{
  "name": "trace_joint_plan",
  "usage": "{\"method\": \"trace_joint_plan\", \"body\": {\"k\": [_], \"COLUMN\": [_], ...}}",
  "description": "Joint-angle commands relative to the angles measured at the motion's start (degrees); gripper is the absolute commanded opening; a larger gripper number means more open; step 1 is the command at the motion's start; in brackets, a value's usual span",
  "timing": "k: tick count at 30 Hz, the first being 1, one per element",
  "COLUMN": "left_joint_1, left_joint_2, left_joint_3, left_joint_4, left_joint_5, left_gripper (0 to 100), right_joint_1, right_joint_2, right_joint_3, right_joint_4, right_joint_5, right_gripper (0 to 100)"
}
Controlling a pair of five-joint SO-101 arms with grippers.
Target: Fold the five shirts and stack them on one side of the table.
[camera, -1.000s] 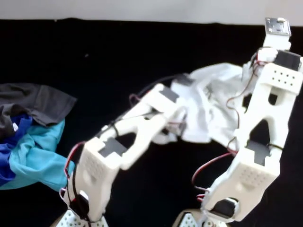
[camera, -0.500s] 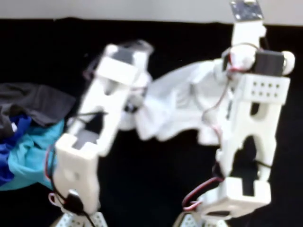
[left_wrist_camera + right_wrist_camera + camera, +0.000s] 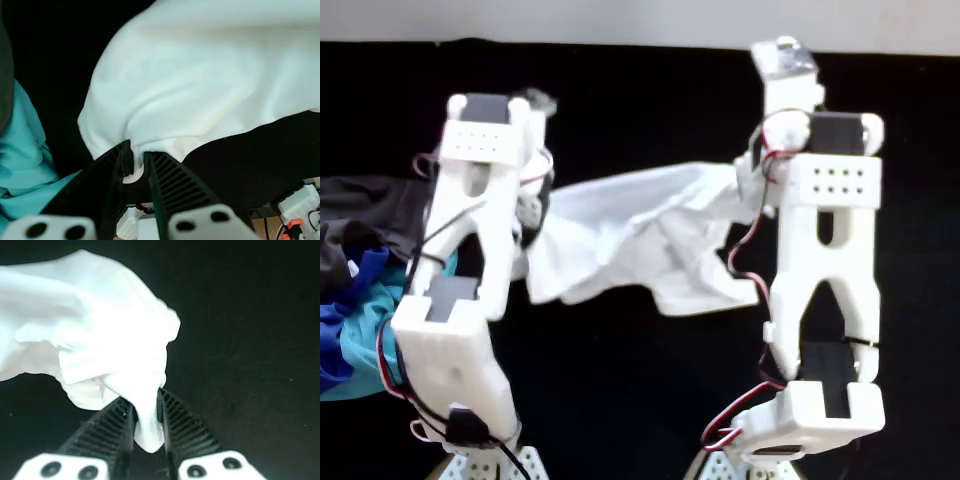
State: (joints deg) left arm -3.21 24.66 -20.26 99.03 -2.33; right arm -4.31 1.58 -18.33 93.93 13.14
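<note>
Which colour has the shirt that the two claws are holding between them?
The shirt is plain white, with no pattern; the left wrist view shows it best.

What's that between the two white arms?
A white shirt, spanning the whole gap over the black table, as the high view shows. Each wrist view shows jaws shut on its cloth.

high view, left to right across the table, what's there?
heap of unfolded shirts → left arm → white shirt, held up between the two arms → right arm
</note>
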Motion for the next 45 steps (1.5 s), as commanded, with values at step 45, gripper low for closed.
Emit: {"method": "trace_joint_plan", "body": {"k": [45], "left_joint_1": [5.32], "left_joint_2": [-17.89], "left_joint_3": [49.36], "left_joint_4": [-41.14], "left_joint_5": [-6.07], "left_gripper": [21], "right_joint_1": [1.36], "right_joint_2": [-2.24], "right_joint_3": [4.44], "right_joint_4": [-9.80], "right_joint_5": [-0.18], "right_gripper": [0.6]}}
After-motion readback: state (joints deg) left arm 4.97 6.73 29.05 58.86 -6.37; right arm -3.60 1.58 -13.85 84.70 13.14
